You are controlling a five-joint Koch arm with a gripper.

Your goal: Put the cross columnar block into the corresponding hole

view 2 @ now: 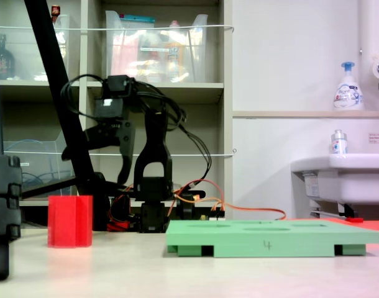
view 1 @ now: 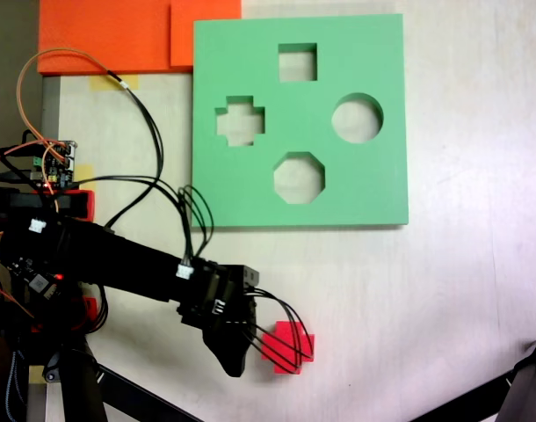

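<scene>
From above, my arm (view 1: pixel 119 259) reaches in from the left edge of the desk (view 1: pixel 461 308), with black cables looping off its back. My gripper (view 1: pixel 246 347) sits at the end of it, pointing almost straight down at the desk. In this top view I see only a single dark tip, so I cannot tell how far my jaws stand apart. Just to the right of that tip, touching or nearly touching it, lies the cross columnar block (view 1: pixel 293 348), bright red, near the desk's bottom edge; thin cables from my wrist cross over its left side. I do not hold it.

In the low side view the block (view 2: pixel 70 221) stands upright on the desk at the left, and my gripper (view 2: pixel 118 177) hangs above and behind it, its dark fingers pointing down, clear of the block's top. The fingers show apart there, so my jaws are open.

In the top view, the green foam board (view 1: pixel 373 189) lies flat toward the desk's far edge, well apart from the block. The corresponding hole (view 1: pixel 240 120) is the plus-shaped cutout at the board's left side, and it is empty. An orange foam sheet (view 1: pixel 101 35) rests at the far left corner.
</scene>
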